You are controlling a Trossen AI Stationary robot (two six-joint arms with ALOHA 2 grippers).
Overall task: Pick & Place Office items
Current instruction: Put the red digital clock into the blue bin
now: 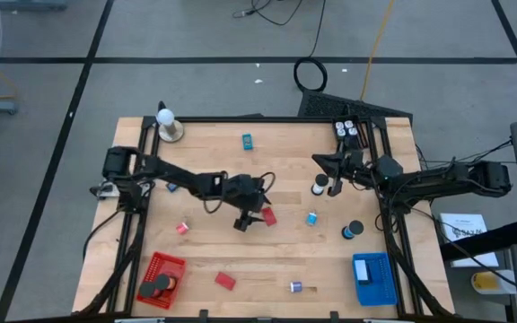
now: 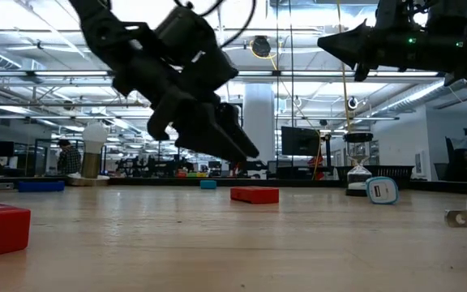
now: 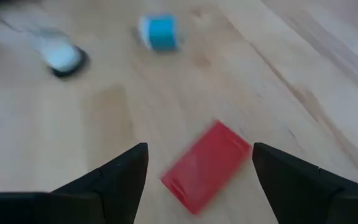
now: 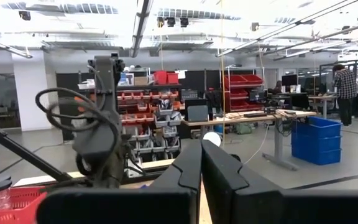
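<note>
Left claw open above a red block at the middle of the surface.

The wooden surface [image 1: 267, 260] carries the scattered office items. The left claw [image 3: 197, 168] is held above it, fingers [image 3: 120, 177] spread wide and apart from the red block [image 3: 205, 165], which lies flat between and just below them. A blue-and-white block [image 3: 159, 32] and a black-and-white sand timer lie farther ahead of that claw. The right claw [image 4: 202, 174] is raised at the surface's right side, fingers pressed together, gripping nothing.
</note>
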